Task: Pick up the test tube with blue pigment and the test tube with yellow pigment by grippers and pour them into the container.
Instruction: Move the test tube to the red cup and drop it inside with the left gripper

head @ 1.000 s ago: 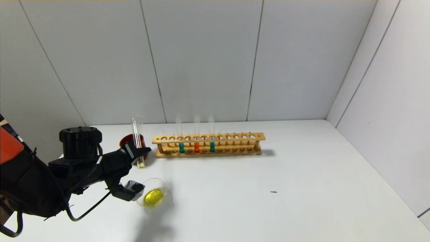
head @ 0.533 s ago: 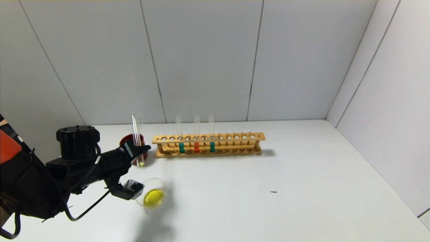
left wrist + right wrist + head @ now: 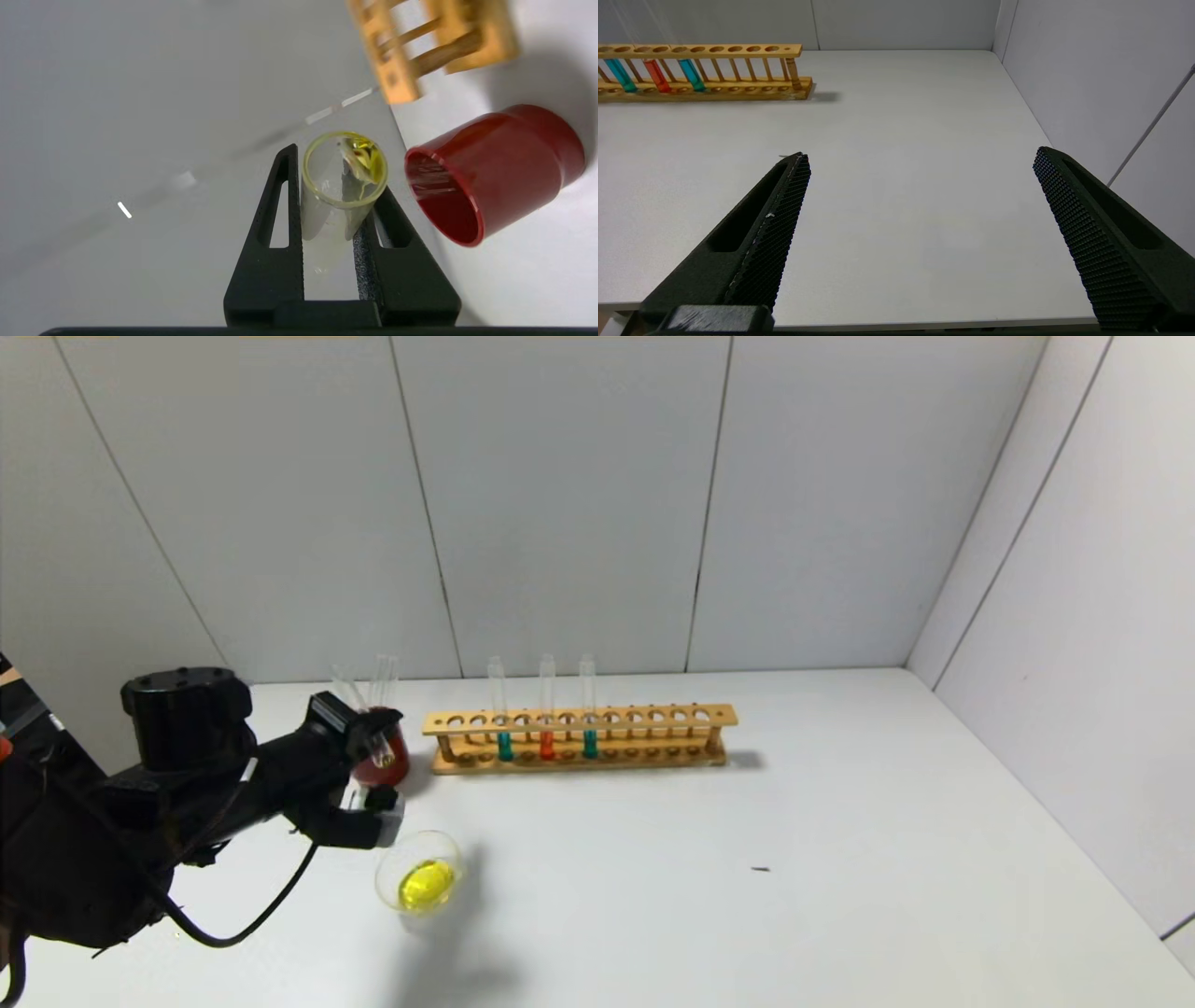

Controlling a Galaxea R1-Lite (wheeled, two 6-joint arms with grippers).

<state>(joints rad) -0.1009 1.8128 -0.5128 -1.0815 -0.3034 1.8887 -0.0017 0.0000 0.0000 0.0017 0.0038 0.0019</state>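
My left gripper (image 3: 369, 739) is shut on the yellow-pigment test tube (image 3: 373, 747). The tube is tilted, with its lower end in front of the dark red cup (image 3: 390, 767). In the left wrist view the fingers (image 3: 280, 219) clamp the tube (image 3: 345, 168), which holds only yellow residue, with the cup (image 3: 500, 163) just beside it. The clear glass dish (image 3: 419, 880) holds yellow liquid, in front of the gripper. Two alike teal-blue tubes (image 3: 504, 745) (image 3: 590, 743) stand in the rack. My right gripper (image 3: 920, 156) is open and empty over the bare table.
The wooden rack (image 3: 579, 737) stands at the back, right of the cup, with an orange tube (image 3: 547, 745) between the teal ones. It also shows in the right wrist view (image 3: 738, 70). A clear tube (image 3: 385, 674) stands in the cup. White walls stand behind and to the right.
My left gripper has moved up, carrying the tube, which has tilted from upright. The dish and rack have not moved.
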